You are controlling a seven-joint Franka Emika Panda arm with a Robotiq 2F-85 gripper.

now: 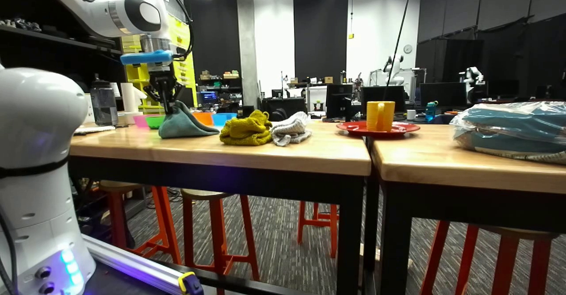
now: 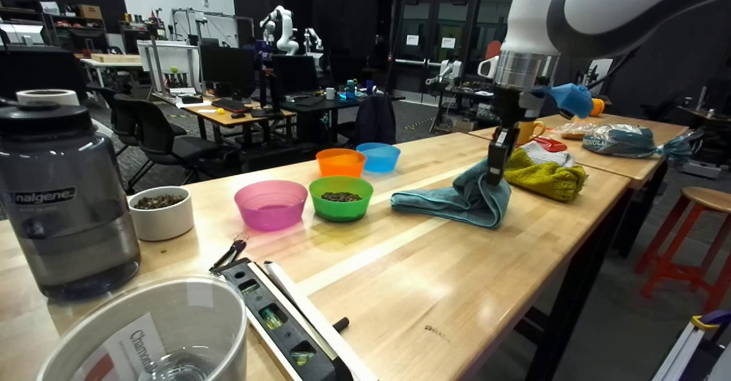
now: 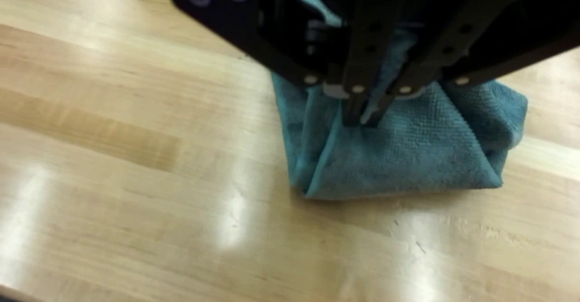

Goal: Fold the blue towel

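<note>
The blue towel (image 1: 188,126) lies bunched on the wooden table, with one part raised into a peak at the gripper. In an exterior view its flat folded end (image 2: 425,203) stretches away from the gripper toward the bowls. My gripper (image 1: 168,108) points down over the towel, and its fingertips show at the raised part in an exterior view (image 2: 495,180). In the wrist view the gripper (image 3: 362,122) has its jaws nearly together with towel cloth pinched between them. The towel (image 3: 408,157) spreads below and to both sides of the fingers, with its folded edges resting on or near the table.
A mustard cloth (image 1: 246,129) and a grey-white cloth (image 1: 292,128) lie close beside the towel. Pink (image 2: 271,212) and green (image 2: 341,211) bowls stand near its flat end, with orange and blue bowls behind. A red plate (image 1: 404,128) holds a yellow mug (image 1: 380,116).
</note>
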